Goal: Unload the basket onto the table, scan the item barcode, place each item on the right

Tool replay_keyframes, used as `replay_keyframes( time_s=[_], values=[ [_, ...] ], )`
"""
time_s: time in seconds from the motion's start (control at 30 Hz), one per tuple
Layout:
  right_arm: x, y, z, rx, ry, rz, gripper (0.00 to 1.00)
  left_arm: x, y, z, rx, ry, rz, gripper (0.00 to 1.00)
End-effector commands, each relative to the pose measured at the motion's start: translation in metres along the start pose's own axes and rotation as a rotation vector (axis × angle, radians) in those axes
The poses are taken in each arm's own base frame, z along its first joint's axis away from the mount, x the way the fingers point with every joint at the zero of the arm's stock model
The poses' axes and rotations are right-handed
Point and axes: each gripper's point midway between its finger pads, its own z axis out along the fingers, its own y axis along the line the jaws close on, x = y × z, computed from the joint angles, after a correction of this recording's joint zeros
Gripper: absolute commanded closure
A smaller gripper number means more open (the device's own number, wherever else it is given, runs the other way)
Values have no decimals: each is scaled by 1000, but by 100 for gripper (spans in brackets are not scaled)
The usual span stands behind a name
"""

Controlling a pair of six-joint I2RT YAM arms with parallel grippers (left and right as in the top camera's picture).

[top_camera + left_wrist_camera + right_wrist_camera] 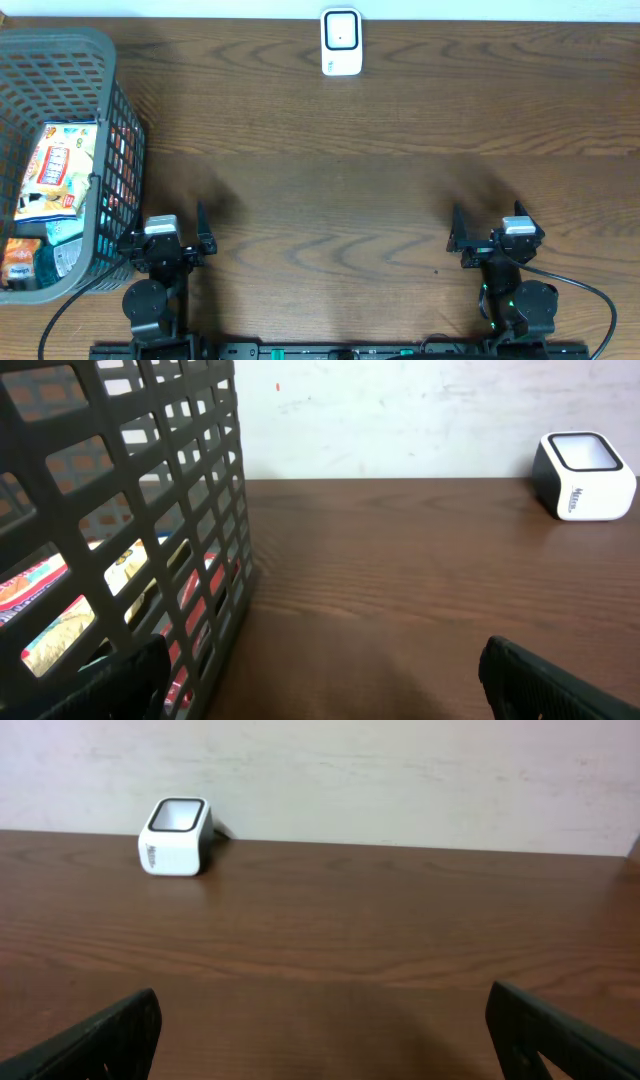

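In the grey basket (125,150), packets (55,165) half-hidden by mesh; left tool (165,222) and right tool (488,222) released, empty.

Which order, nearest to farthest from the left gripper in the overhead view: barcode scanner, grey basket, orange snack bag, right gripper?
From the left gripper:
1. Grey basket, right beside it on its left.
2. Orange snack bag, inside the basket, farther left.
3. Barcode scanner, far side, centre.
4. Right gripper, across on the right side.
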Motion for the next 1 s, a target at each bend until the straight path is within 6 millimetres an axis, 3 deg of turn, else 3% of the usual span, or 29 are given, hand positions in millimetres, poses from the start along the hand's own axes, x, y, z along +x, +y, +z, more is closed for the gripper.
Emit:
replay_keyframes(
  time_s=[0.0,0.97],
  values=[
    [2,-2,0,11,6,3,1,17,-1,2,3,45,4,1],
    [2,-2,0,11,6,3,1,15,-1,2,3,35,4,1]
  ],
)
